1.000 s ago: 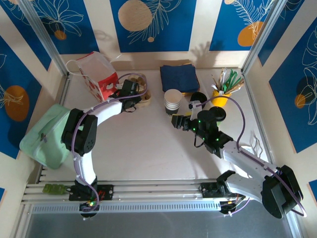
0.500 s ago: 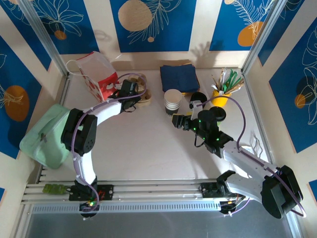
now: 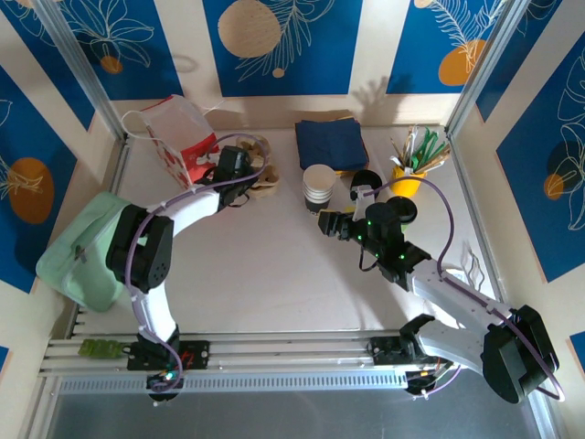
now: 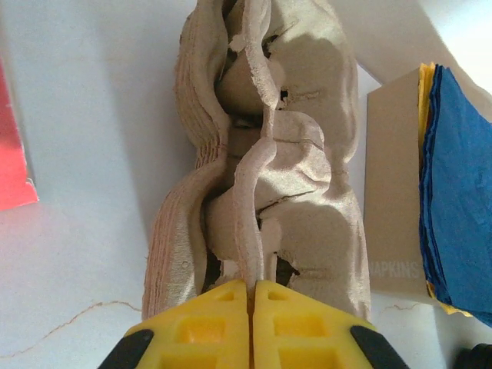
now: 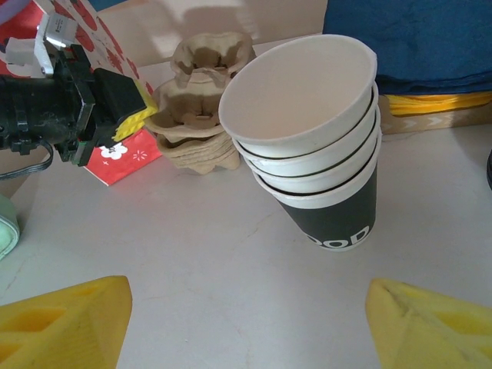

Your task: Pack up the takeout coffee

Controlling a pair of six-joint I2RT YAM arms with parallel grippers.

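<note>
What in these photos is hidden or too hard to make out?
- Left wrist view: the near end of the brown moulded-pulp cup carriers is hidden behind the closed yellow left fingers.
- Right wrist view: the lettering on the stack of white-rimmed paper cups partly curves out of sight.
- Top view: the black round lids lie partly behind the right arm.

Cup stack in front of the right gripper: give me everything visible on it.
The cup stack is four or so nested paper cups, tapered, with rolled white rims and pale plain insides; the bottom cup's outer wall is black with partly hidden white lettering. It stands mouth up on the white table, the top cup looking slightly askew. The pulp carriers sit to its left, the blue napkins behind. No gripper touches it: the right gripper is open, facing it, short of contact.
</note>
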